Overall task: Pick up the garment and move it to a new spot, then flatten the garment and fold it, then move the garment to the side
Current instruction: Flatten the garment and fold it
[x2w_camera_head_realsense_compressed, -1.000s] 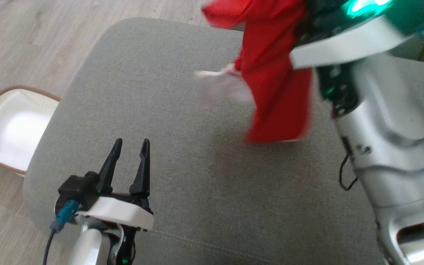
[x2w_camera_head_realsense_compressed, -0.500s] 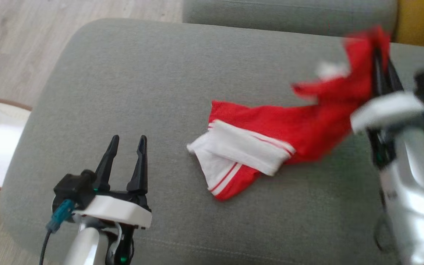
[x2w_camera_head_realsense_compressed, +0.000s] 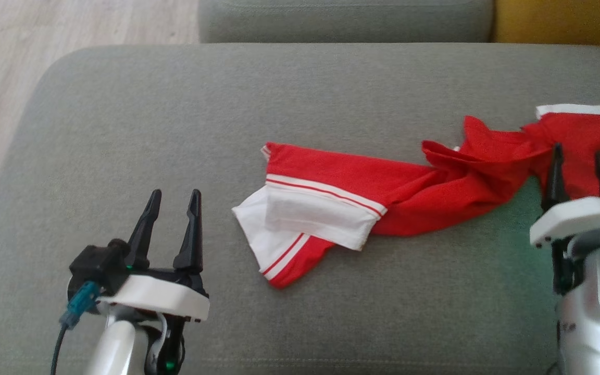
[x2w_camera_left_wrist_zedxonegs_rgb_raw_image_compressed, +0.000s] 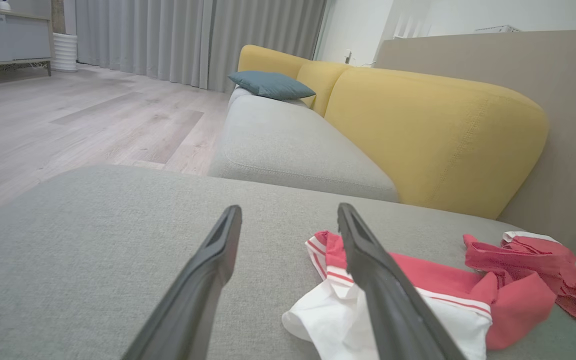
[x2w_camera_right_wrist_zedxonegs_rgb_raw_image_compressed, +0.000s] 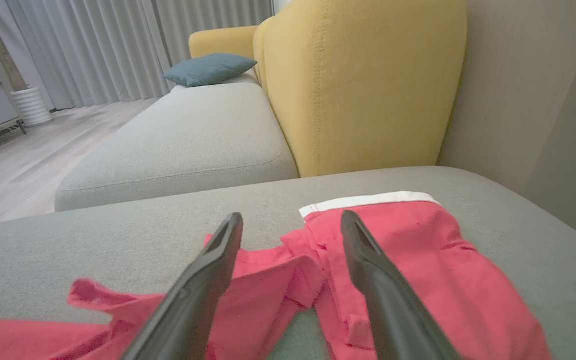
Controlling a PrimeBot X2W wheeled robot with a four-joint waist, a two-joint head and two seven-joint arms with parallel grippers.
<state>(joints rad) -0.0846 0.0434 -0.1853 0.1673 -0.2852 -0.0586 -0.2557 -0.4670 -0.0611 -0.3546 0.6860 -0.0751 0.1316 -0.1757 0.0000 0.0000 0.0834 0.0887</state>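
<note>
The garment (x2w_camera_head_realsense_compressed: 409, 187), red with white bands and stripes, lies crumpled across the grey cushion (x2w_camera_head_realsense_compressed: 175, 120), stretching from its middle to the right edge. My right gripper (x2w_camera_head_realsense_compressed: 578, 151) is open just above the garment's right end, holding nothing; its fingers (x2w_camera_right_wrist_zedxonegs_rgb_raw_image_compressed: 208, 270) stand apart over the red cloth (x2w_camera_right_wrist_zedxonegs_rgb_raw_image_compressed: 418, 260). My left gripper (x2w_camera_head_realsense_compressed: 173, 195) is open at the lower left, a short way from the garment's white end (x2w_camera_left_wrist_zedxonegs_rgb_raw_image_compressed: 338, 320), which shows behind its right finger.
Yellow sofa backs (x2w_camera_left_wrist_zedxonegs_rgb_raw_image_compressed: 433, 135) rise behind the cushion, and a second grey seat (x2w_camera_right_wrist_zedxonegs_rgb_raw_image_compressed: 183, 135) with a blue pillow (x2w_camera_right_wrist_zedxonegs_rgb_raw_image_compressed: 210, 67) continues beyond. Wood floor (x2w_camera_head_realsense_compressed: 8, 62) lies to the left of the cushion.
The right gripper carried the garment down to the cushion, let it go and opened. The garment now lies crumpled. The head camera shifted. The left gripper stayed open.
</note>
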